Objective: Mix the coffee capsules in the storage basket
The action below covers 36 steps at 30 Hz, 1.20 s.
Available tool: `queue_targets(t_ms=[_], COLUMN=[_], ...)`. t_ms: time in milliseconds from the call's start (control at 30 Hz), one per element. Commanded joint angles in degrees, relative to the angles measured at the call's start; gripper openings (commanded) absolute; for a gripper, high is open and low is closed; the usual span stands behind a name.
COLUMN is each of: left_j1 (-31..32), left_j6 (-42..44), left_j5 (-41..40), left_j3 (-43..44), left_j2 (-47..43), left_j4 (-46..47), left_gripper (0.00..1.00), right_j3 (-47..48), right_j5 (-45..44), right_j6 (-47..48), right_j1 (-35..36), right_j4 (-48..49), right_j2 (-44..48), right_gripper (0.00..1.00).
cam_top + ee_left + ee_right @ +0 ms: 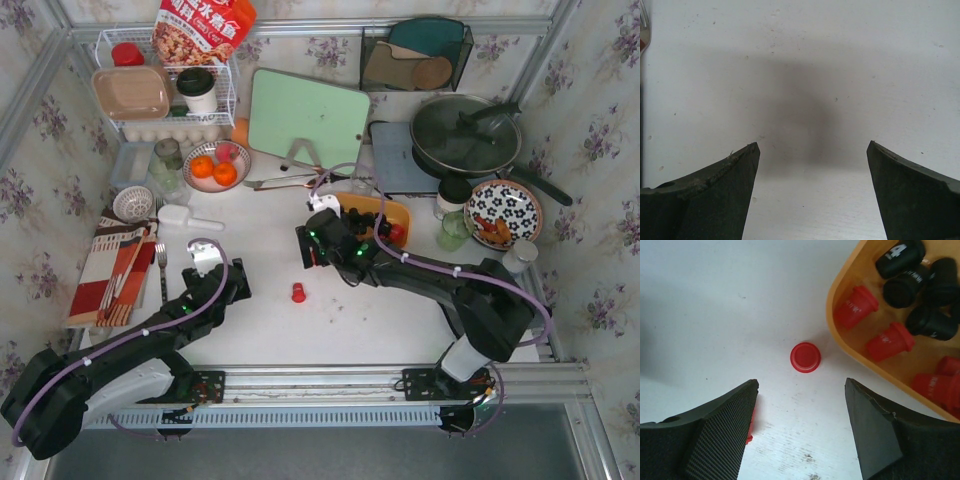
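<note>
Top view, basket: the storage basket [400, 211] sits mid-desk, half hidden under the right tool [308, 248]; a stray red capsule [298, 293] lies well outside it.
Top view, surroundings: a glass jar [452, 230] and a floral plate [503, 212] stand to the basket's right.
Left wrist, tool: the left tool [812, 145] is spread wide, empty, over bare desk [805, 60].
Right wrist, tool: jaws wide, holding nothing.
Right wrist, capsules: red and black coffee capsules [900, 290] lie in the basket; an upright red capsule [805, 357] stands just outside the rim.
Right wrist, risk: stirring near the low rim could flick more out; a finger could knock the upright one away.
</note>
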<state>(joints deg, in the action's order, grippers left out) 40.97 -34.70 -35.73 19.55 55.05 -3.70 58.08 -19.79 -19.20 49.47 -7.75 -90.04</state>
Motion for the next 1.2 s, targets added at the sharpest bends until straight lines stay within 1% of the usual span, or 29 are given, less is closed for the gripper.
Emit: queue_targets(t_ms=[0,167,233,333,533,900,967,1167], left_j1=[-0.01,-0.01,-0.02,-0.09,-0.09,-0.1,-0.1,-0.1], left_j6=[0.07,0.16,0.11,0.08,0.18,0.29,0.33,0.42], left_j5=[-0.05,-0.05,-0.05,-0.05,0.04,0.04,0.13,0.22], left_j3=[0.49,0.49,0.49,0.49,0.49,0.71,0.9,1.28], left_j2=[-0.02,-0.1,-0.14,-0.13,-0.12,0.27,0.57,1.03], left_j4=[1.25,1.25,1.18,1.22,1.18,1.28,1.24,1.07], left_gripper=[0.91,0.91,0.91,0.91,0.91,0.91,0.91,0.91], right_j3=[-0.35,-0.95,-0.68,0.47,2.64,5.41,5.7,5.23], right_j5=[-0.09,-4.63,-7.24,-8.83,-9.52,-9.23,-9.01,-8.05], right_j6=[-5.77,-9.91,-10.48,-10.16,-8.37,-7.25,-7.29,-7.35], right_j1=[1.49,2.21,2.21,2.16,1.92,1.11,1.13,1.07], right_j4=[2.17,2.54,2.34,2.33,3.69,5.09,4.85,4.76], right_j2=[-2.06,-5.29,-7.1,-9.46,-14.01,-17.64,-17.96,-17.01], right_gripper=[0.77,0.77,0.77,0.77,0.74,0.63,0.58,0.29])
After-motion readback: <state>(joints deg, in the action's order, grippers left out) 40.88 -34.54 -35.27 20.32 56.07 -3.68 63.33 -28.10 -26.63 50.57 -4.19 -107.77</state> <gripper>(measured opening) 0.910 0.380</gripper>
